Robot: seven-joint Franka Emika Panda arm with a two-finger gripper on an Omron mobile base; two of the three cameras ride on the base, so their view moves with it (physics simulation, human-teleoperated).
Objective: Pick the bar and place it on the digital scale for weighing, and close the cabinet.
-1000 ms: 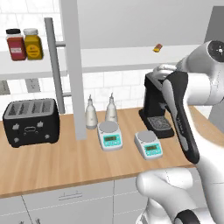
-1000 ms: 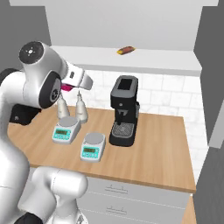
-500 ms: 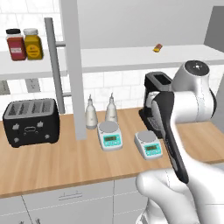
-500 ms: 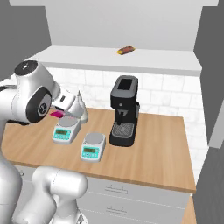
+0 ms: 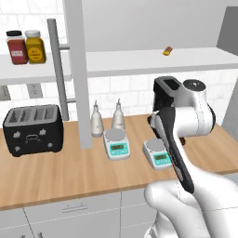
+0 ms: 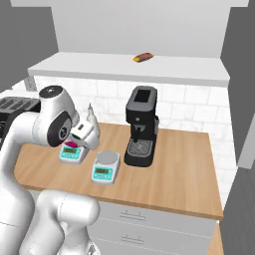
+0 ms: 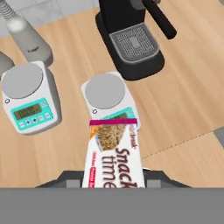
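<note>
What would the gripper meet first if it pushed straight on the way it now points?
Probably the digital scale beside the coffee machine: the gripper holds the bar, whose far end points at that scale's display. How far above it is unclear.

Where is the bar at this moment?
The bar is in the gripper, above the counter: in the hand view it overlaps the front of the nearer digital scale, beside the coffee machine.

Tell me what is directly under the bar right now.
In the hand view, the bar, held by the gripper, hangs above the front of a digital scale, covering most of its teal display. The silver pan is bare. Whatever lies beneath the bar's lower half is hidden.
</note>
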